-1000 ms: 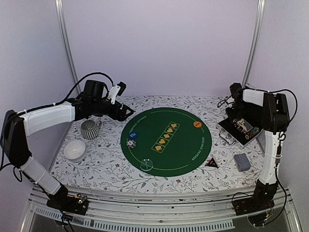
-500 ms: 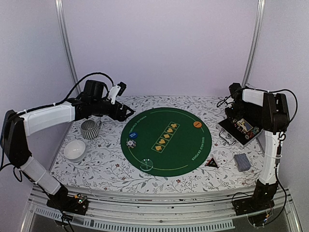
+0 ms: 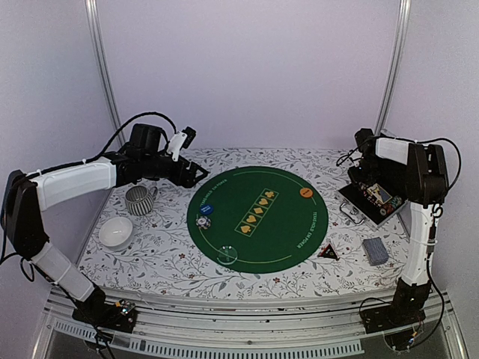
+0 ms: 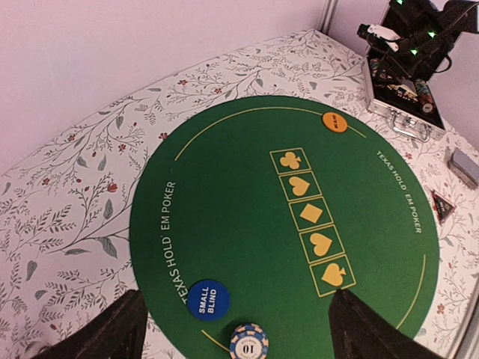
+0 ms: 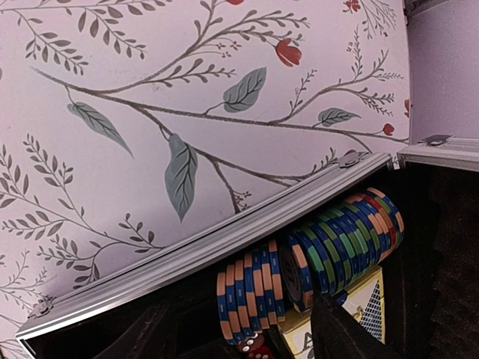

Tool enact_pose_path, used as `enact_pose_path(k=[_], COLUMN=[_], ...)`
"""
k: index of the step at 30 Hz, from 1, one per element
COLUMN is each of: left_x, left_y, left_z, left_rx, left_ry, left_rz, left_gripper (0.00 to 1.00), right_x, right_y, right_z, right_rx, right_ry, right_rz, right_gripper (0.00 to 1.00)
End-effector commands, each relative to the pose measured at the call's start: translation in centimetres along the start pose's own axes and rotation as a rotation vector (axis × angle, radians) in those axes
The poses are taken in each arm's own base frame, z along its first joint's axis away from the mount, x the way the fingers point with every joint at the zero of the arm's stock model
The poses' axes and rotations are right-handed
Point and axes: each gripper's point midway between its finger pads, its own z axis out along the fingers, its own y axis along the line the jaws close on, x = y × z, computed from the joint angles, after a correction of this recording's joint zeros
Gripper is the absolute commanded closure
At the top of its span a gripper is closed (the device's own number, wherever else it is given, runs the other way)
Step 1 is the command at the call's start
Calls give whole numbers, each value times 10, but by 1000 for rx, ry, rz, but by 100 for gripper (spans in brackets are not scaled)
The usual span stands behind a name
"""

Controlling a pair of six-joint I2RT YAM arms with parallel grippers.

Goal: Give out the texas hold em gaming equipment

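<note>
Just ahead of the spread right jaws sit racked poker chips [image 5: 337,243]; left jaws gape empty too.

**Right arm stays over the case**

The right arm [image 3: 408,168] is holding still above the open case [image 3: 358,206] at the right side of the tabletop [image 3: 299,271]. Its gripper [image 5: 239,333], fingers apart, now hangs over the rows of chips [image 5: 329,247] inside.

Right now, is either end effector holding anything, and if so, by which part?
Nothing is held. The left end effector hangs open above the green mat; the right end effector is open over the chips in the case, gripping none.
</note>
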Motion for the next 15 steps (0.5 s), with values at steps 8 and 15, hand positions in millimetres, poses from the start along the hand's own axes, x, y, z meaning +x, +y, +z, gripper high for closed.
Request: enact_pose_path(k=[8, 15], left_x=[-7, -7], left_y=[-1, -1], left_z=[-8, -9], left_rx=[16, 16], left_ry=[-30, -30], left_rz=[6, 8], left_gripper=[14, 14], right_x=[-13, -6], right_y=[-9, -2], right_z=[-12, 0], right_rx=[30, -17], right_ry=[-36, -17], right_rz=[11, 9], right_gripper=[35, 46])
